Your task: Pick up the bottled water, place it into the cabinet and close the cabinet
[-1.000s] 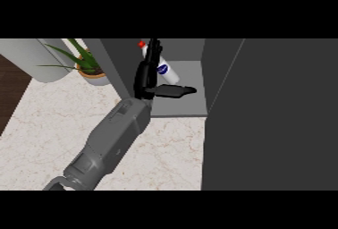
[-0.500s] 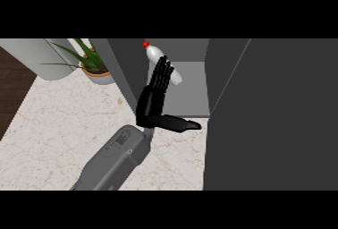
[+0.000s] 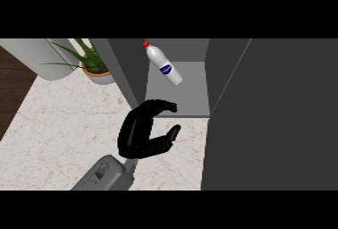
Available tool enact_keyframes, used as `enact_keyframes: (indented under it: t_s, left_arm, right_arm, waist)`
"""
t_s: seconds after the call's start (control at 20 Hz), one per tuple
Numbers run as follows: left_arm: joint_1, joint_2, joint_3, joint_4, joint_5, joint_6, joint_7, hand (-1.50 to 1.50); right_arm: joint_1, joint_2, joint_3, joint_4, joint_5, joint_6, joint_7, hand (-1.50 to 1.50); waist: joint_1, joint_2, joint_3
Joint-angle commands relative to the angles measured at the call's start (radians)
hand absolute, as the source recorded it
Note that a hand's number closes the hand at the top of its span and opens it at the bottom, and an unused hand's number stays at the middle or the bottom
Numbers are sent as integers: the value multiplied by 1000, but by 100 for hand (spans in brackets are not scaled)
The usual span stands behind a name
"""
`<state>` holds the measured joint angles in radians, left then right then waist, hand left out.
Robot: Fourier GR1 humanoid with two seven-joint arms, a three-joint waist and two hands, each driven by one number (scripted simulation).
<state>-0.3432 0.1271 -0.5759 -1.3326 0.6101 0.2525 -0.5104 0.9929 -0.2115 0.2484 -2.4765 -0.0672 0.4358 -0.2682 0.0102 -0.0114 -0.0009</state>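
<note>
The water bottle (image 3: pixel 165 67), white with a red cap and a blue label, leans tilted inside the open cabinet (image 3: pixel 191 96), its cap toward the back left. My left hand (image 3: pixel 138 136) is on the counter just outside the cabinet's front edge, below the bottle and clear of it. Its fingers (image 3: pixel 158 106) curl rightward over the thumb in a C shape with nothing between them. The cabinet door (image 3: pixel 277 120) stands open as a large dark panel at the right. My right hand does not show.
A potted plant (image 3: pixel 92 67) stands at the back left beside the cabinet's left wall (image 3: pixel 125 76). A pale rounded object (image 3: pixel 36 58) lies further left. The marble counter (image 3: pixel 59 129) ends at the dark floor on the far left.
My left hand drew back out of the cabinet toward me. Its fingers went from straight to curled. The bottle stays inside.
</note>
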Motion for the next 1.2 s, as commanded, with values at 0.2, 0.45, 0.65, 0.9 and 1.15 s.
enact_keyframes:
  t_s: [0.2, 0.45, 0.65, 0.9, 1.15]
  left_arm:
    - [246, 159, 5, -281, 15, -12, 20, -150]
    - [306, 235, 94, -309, 49, -34, 7, -150]
    - [430, 305, 131, -435, 110, -82, 0, -150]
    - [477, 347, 209, -446, 192, -142, 4, -150]
    - [562, 402, 240, -495, 217, -183, -4, -150]
  right_arm:
    - [61, -144, 42, -163, 83, 126, 18, 150]
    - [48, -162, 136, -217, 196, 144, -8, 150]
    - [34, -194, 212, -214, 215, 155, 23, 150]
    - [-26, -243, 347, -224, 259, 190, 73, 150]
    - [-130, -248, 414, -197, 286, 167, 143, 150]
  waist:
    - [0, -1, 0]
    - [-16, -2, -2]
    - [0, -4, -3]
    - [-2, -5, -7]
    - [34, -10, -12]
